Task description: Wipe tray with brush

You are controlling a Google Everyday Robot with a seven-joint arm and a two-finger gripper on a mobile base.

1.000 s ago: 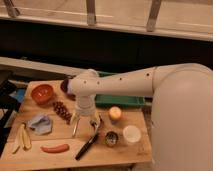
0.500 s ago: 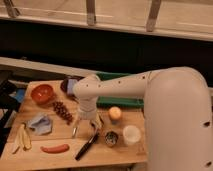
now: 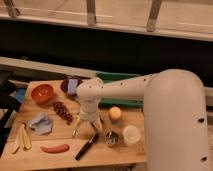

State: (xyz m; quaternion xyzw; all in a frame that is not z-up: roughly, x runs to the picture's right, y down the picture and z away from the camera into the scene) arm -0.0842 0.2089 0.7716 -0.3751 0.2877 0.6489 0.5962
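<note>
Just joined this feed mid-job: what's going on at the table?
The robot's claw hangs open over the wooden table, pointing down, holding nothing. The brush lies on the table just in front of it, not yet picked up. The green tray sits behind the arm, partly hidden, so no wiping has begun.

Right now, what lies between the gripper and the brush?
Only bare wooden table; the open gripper hangs right beside the brush, as the camera view shows.
</note>
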